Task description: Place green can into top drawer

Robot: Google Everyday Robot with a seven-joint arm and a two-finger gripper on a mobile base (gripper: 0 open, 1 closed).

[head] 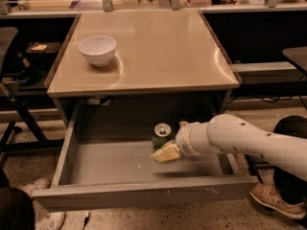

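The green can [161, 137] stands upright on the floor of the top drawer [110, 164], which is pulled fully out under the desk. Its silver top faces up. My gripper [173, 139] reaches in from the right on a white arm and sits around the can's right side. One yellowish fingertip [166, 153] is in front of the can and the other shows behind it, with the jaws spread wider than the can. The gripper is open.
A white bowl [97, 50] sits on the beige desk top [158, 47] at the left. The drawer's grey front panel [144, 191] faces me. A person's shoe [276, 201] and leg are at the lower right. A chair base is at the left.
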